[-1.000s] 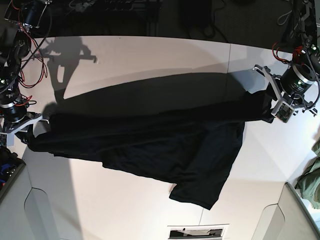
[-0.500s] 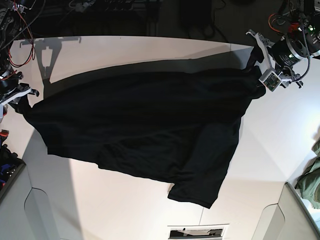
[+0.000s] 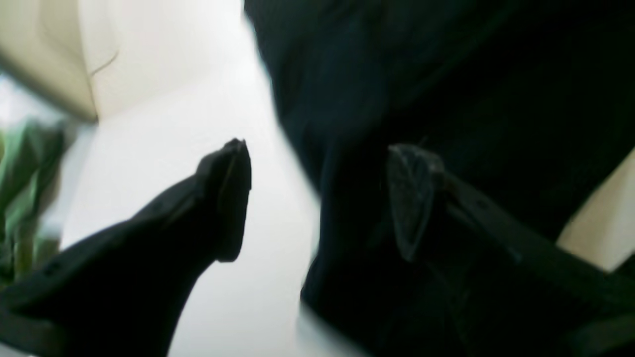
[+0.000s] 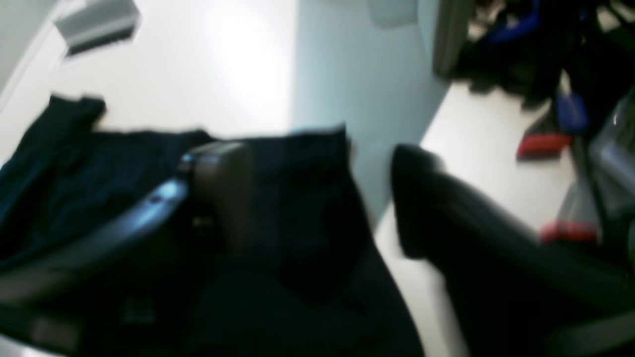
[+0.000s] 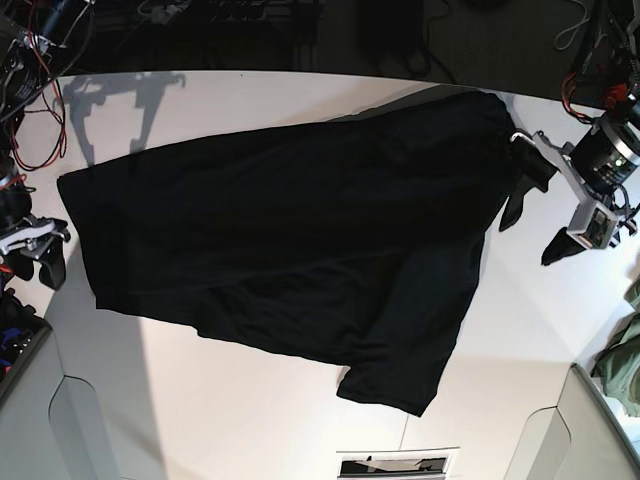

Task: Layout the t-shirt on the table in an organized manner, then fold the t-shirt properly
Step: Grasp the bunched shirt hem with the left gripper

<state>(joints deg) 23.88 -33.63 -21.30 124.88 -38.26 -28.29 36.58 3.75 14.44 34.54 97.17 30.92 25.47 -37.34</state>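
Observation:
The black t-shirt lies spread across the white table, with one sleeve pointing to the near edge. My left gripper hovers just off the shirt's right edge and is open. In the left wrist view, its fingers stand wide apart, one over bare table and one over the t-shirt. My right gripper sits off the shirt's left edge, also open. The blurred right wrist view shows the right gripper with nothing pinched and the t-shirt lying under one finger.
An olive-green garment lies at the right edge, seen in the left wrist view as a green blur. Grey bins stand at the near left and near right corners. A dark panel sits at the near edge.
Both grippers have opened and let go of the t-shirt. It has settled flat, spread further towards the far edge. Both arms have risen slightly.

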